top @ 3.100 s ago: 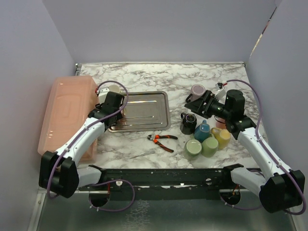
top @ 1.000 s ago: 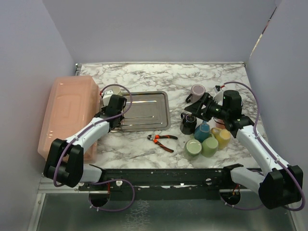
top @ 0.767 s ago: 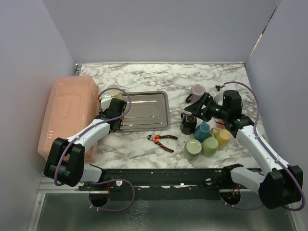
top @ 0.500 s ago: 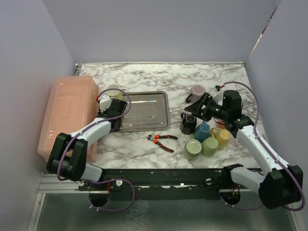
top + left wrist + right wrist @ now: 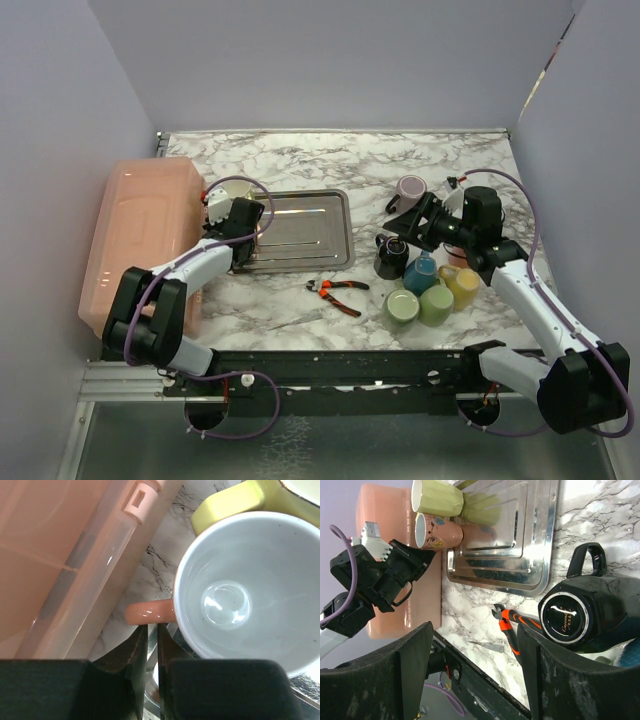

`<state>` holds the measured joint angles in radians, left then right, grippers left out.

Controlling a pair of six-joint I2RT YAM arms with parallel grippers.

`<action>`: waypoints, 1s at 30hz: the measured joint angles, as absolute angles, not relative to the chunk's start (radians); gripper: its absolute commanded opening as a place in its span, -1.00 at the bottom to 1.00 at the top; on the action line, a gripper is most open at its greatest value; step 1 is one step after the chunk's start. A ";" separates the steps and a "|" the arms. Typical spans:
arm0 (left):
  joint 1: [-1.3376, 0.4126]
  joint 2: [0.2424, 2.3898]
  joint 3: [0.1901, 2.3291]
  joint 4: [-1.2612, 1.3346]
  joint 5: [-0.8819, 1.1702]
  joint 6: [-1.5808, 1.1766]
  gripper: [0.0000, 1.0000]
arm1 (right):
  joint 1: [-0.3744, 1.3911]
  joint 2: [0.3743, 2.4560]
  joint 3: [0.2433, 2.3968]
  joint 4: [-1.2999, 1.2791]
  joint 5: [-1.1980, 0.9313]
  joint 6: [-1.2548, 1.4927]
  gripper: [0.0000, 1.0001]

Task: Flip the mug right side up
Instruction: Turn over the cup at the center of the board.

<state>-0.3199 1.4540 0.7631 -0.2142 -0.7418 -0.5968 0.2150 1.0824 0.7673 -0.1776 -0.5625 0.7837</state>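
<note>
Mug (image 5: 235,595), pink with a white inside, stands mouth-up beside the peach bin (image 5: 45,555), on the corner of the steel tray (image 5: 510,535) and just beside a yellow-green mug (image 5: 240,500). Your left claw (image 5: 152,630) has its fingers pressed together right under the mug's handle, and you cannot tell whether they touch it. Your right claw (image 5: 474,630) hangs with fingers wide apart over the black mug (image 5: 572,612), whose upturned base carries gold script too small to read.

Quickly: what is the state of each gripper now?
Left gripper: closed at the handle of the pink mug; grip cannot be told.
Right gripper: open, holding nothing.
</note>
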 measured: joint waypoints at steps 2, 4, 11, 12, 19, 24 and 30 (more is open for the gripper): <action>-0.320 1.460 0.763 -0.210 -0.742 -0.594 -0.73 | 0.215 1.085 0.769 -0.179 -0.562 0.783 0.43; -0.320 1.457 0.763 -0.210 -0.742 -0.595 -0.68 | 0.215 1.086 0.772 -0.186 -0.562 0.782 0.43; -0.320 1.368 0.761 -0.265 -0.733 -0.617 -0.32 | 0.215 1.095 0.846 -0.270 -0.504 0.726 0.43; -0.320 1.346 0.762 -0.281 -0.727 -0.622 -0.27 | 0.215 1.099 0.868 -0.290 -0.483 0.711 0.43; -0.320 1.181 0.772 -0.377 -0.643 -0.657 0.30 | 0.215 1.121 1.028 -0.437 -0.229 0.598 0.44; -0.320 1.050 0.802 -0.398 -0.520 -0.651 0.68 | 0.215 1.194 1.107 -0.503 -0.063 0.572 0.53; -0.320 1.000 0.831 -0.387 -0.385 -0.607 0.98 | 0.217 1.335 1.131 -0.517 0.034 0.587 0.63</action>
<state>-0.3199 1.0000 0.8307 -0.3866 -0.3847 -0.6071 0.2169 1.3350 1.1313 -0.5175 0.0338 0.5869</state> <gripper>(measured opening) 0.955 0.800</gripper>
